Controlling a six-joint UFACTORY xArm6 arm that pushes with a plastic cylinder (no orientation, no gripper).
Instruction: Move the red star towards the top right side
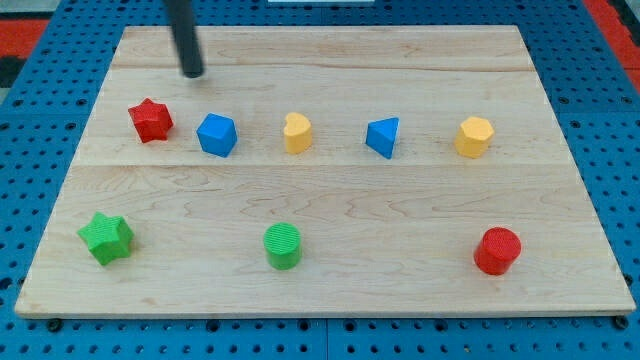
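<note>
- My tip (192,73) rests on the far left part of the wooden board (320,290), above and slightly right of the red star (150,120) in the view, apart from it and touching no block.
- The arm ends in a bare dark rod, so there is no claw to be released or clenched; nothing is grasped.
- The red star sits at the left end of the far row of 5 blocks, near the board's left edge.
- Just to its right is a blue cube-like block (216,135), close by but not touching.
- Further right in that row come a yellow heart-like block (297,132), a blue triangular block (383,137) and a yellow hexagonal block (475,137), each well apart from its neighbours.
- The near row holds 3 blocks: a green star (106,238) at the left, a green cylinder (283,245) in the middle and a red cylinder (497,250) at the right.
- The board lies on a blue perforated surface (600,150), which shows on every side of it.
</note>
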